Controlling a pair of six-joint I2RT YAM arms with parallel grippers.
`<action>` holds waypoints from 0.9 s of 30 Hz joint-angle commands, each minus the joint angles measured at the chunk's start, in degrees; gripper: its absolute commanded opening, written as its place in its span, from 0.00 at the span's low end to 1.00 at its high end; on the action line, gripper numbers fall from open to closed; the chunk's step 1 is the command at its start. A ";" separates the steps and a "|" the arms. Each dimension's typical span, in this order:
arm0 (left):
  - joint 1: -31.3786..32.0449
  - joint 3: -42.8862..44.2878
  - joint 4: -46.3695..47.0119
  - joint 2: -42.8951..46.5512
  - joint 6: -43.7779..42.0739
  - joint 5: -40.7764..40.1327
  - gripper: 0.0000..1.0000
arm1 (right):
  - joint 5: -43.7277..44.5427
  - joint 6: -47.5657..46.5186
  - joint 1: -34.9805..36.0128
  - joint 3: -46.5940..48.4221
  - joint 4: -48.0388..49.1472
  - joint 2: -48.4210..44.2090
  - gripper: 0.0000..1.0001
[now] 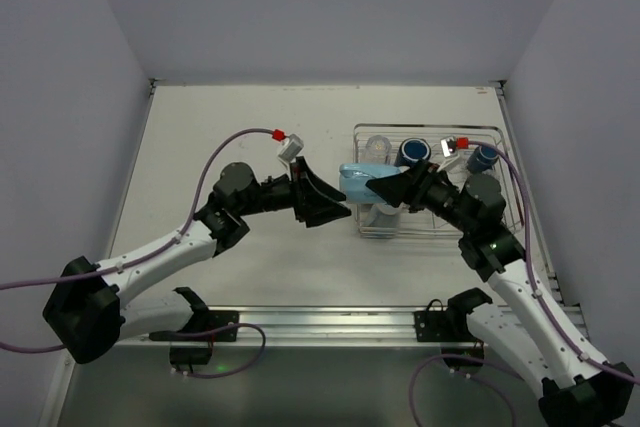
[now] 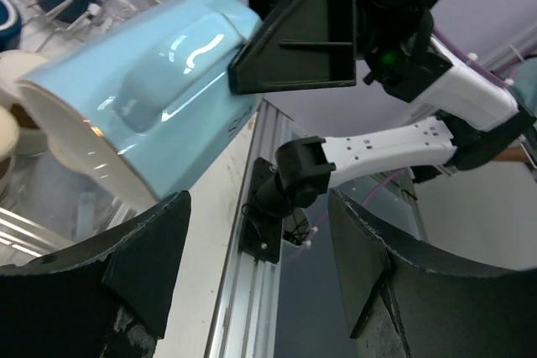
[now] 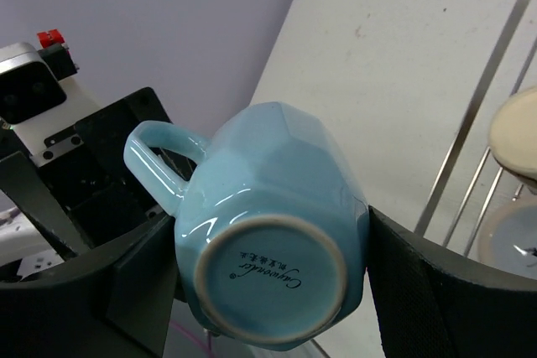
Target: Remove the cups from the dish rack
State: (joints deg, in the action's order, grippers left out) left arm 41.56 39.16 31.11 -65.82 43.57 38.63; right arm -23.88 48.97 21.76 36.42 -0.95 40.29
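Note:
My right gripper (image 1: 388,190) is shut on a light blue mug (image 1: 360,183) and holds it in the air at the left edge of the silver wire dish rack (image 1: 430,128). In the right wrist view the mug (image 3: 268,241) lies with its base toward the camera, handle up-left, clamped between both fingers (image 3: 419,282). My left gripper (image 1: 333,199) is open and empty, just left of the mug; its wrist view shows the mug (image 2: 143,98) above its spread fingers (image 2: 143,257). Two dark navy cups (image 1: 412,154) (image 1: 483,158) and a clear tumbler (image 1: 377,147) sit in the rack.
A cream cup (image 2: 10,115) sits in the rack below the mug, and also shows in the right wrist view (image 3: 516,127). The rack's wire rim (image 3: 478,115) runs well below the right fingers. The aluminium rail (image 1: 320,322) lies along the near table edge.

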 commanded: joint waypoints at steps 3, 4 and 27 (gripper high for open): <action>2.20 3.55 8.00 -4.39 0.64 -2.24 0.71 | -6.88 8.15 2.23 -0.83 18.61 1.63 0.07; 2.30 3.99 8.00 -4.84 0.55 -2.77 0.70 | -6.88 8.33 2.93 -1.09 19.83 2.07 0.07; 3.09 1.36 -17.49 9.05 -15.09 -16.05 0.80 | -3.19 6.58 3.82 0.14 17.30 0.67 0.05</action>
State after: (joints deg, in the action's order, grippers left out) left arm 45.01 40.82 17.06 -55.02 31.53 24.75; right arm -25.43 54.35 25.41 33.10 9.02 43.00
